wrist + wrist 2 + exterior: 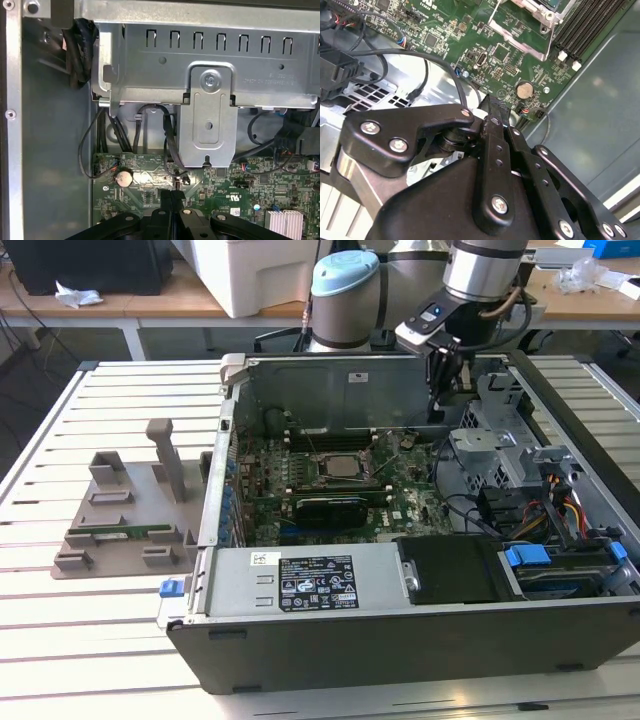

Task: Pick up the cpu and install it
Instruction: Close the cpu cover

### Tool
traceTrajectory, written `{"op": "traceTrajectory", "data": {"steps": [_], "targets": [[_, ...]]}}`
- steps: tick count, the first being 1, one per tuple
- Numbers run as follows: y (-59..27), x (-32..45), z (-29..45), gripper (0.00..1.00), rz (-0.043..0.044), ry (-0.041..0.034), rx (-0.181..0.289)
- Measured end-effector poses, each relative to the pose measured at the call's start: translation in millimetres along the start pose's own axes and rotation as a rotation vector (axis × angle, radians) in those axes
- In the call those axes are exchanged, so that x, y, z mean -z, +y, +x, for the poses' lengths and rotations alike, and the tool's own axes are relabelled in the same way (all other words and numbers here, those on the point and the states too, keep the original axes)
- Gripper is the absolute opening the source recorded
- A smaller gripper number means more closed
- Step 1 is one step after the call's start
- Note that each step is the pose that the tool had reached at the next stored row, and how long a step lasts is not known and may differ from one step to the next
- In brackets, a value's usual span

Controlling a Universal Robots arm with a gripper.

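black two-fingered gripper, jaws pressed together holding nothing, hangs over the edge of the green motherboard. small silver square cpu lies in the central socket, well apart; pickup seems done, no longer needing opened jaws.

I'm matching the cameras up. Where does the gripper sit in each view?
Exterior view: gripper hangs over the green board's far corner, toward the exterior view's right.
Second wrist view: gripper, shut, pointing at the round battery.
First wrist view: gripper beside that battery.
Shared landmark: the green board.
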State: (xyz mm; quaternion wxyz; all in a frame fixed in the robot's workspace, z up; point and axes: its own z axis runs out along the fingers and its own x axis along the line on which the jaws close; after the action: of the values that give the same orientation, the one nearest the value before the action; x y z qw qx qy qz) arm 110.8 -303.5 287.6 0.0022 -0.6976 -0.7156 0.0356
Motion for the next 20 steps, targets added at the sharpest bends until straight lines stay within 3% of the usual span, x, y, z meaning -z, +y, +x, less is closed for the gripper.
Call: {"op": "traceTrajectory", "data": {"steps": [6,9,13,17,20], "targets": [[-1.1,-9.2,0.5,0.11,0.0002,-0.0001,0.0],[-11.8,-11.7,0.9,0.11,0.0002,0.0005,0.0],[-12.7,-21.7,1.4,0.11,0.0001,0.0006,0.0],[-19.9,-32.5,2.0,0.11,0.0001,0.0004,0.0],[-25.4,-36.2,2.4,0.11,0.0002,0.0005,0.0]]}}
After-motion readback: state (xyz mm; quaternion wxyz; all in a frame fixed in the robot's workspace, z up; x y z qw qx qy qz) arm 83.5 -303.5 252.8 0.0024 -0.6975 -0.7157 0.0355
